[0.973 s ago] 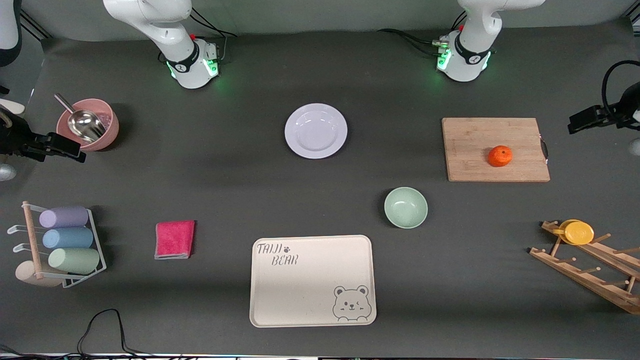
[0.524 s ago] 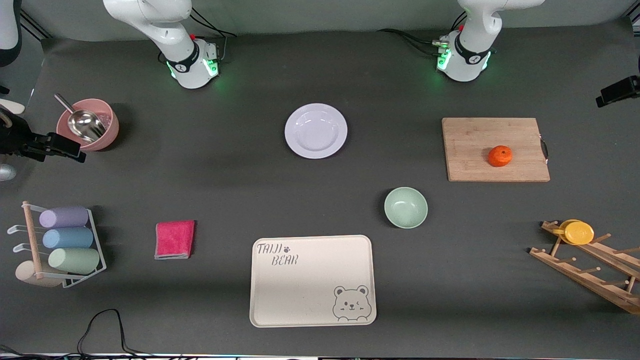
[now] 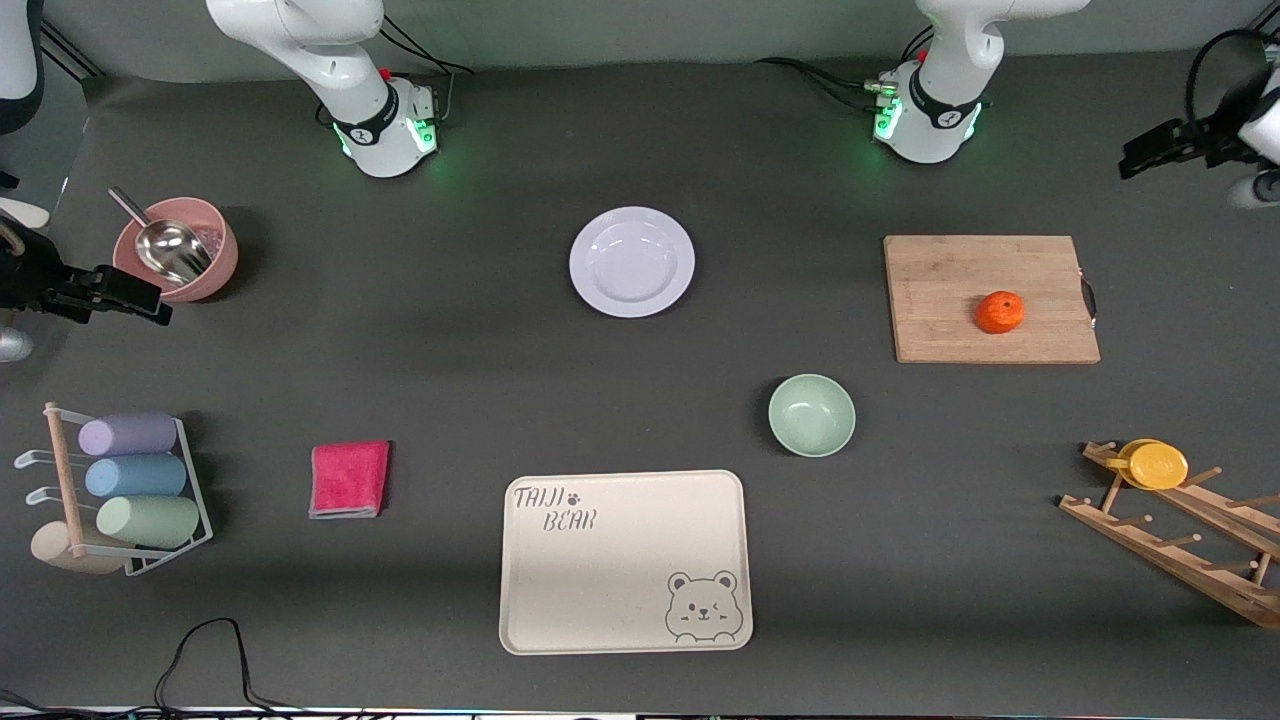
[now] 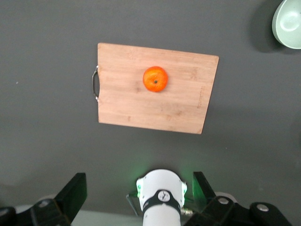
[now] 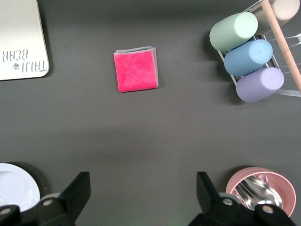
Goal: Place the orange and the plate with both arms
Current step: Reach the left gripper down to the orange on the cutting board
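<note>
The orange (image 3: pixel 999 312) lies on a wooden cutting board (image 3: pixel 940 290) toward the left arm's end of the table; the left wrist view shows the orange (image 4: pixel 155 79) on the board (image 4: pixel 127 101) too. The white plate (image 3: pixel 632 262) lies flat mid-table near the bases; its rim shows in the right wrist view (image 5: pixel 14 186). My left gripper (image 3: pixel 1150 150) hangs open and empty, high over the table's edge at the left arm's end, its jaws wide apart (image 4: pixel 139 187). My right gripper (image 3: pixel 130 295) is open and empty (image 5: pixel 142 187), over the table beside the pink bowl.
A mint-green bowl (image 3: pixel 812 415) and a beige bear tray (image 3: pixel 625 590) are nearer the front camera. A pink cloth (image 3: pixel 349 479), a rack of cups (image 3: pixel 130 480), a pink bowl with a metal scoop (image 3: pixel 215 262) and a wooden rack with a yellow cup (image 3: pixel 1158 465) stand around.
My left gripper has swung along the table's edge toward the bases' side, away from the cutting board. The right arm, orange and plate have not moved.
</note>
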`<state>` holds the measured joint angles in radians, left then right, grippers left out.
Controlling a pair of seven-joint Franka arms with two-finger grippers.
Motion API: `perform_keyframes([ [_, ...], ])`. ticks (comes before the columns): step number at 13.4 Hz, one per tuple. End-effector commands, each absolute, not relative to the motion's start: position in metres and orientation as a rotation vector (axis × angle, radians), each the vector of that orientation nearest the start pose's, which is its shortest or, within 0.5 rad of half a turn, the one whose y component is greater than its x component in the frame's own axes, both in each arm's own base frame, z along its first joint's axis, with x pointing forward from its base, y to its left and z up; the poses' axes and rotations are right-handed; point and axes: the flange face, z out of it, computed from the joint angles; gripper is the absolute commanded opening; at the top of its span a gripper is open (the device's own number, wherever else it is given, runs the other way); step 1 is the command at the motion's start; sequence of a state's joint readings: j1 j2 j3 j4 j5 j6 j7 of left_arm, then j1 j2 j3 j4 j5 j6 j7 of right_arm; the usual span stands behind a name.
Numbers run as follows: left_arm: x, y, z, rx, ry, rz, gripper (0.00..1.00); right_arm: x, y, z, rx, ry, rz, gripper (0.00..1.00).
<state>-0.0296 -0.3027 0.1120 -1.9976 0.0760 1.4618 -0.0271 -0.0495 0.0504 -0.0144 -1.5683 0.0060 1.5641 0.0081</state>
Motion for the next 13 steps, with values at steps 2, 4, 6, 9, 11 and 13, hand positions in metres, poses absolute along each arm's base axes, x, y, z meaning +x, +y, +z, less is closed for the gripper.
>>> perform_keyframes([
  [2,0.429,0.047,0.483,-3.086,-0.155,0.303,1.0,0.56,-0.033,0.6,-3.129,0.142,0.089,1.0],
  [4,0.424,0.043,0.433,-3.095,-0.144,0.246,1.0,0.559,-0.033,0.602,-3.128,0.144,0.084,1.0],
  [6,0.416,0.039,0.384,-3.102,-0.127,0.193,1.0,0.559,-0.035,0.601,-3.126,0.149,0.086,1.0],
  [9,0.403,0.035,0.323,-3.113,-0.115,0.11,1.0,0.559,-0.032,0.598,-3.123,0.144,0.093,1.0],
  [11,0.398,0.034,0.298,-3.117,-0.104,0.045,1.0,0.548,-0.025,0.595,-3.102,0.138,0.066,1.0],
  [13,0.4,0.039,0.288,-3.116,-0.109,0.026,1.0,0.534,-0.013,0.589,-3.095,0.115,0.036,1.0],
])
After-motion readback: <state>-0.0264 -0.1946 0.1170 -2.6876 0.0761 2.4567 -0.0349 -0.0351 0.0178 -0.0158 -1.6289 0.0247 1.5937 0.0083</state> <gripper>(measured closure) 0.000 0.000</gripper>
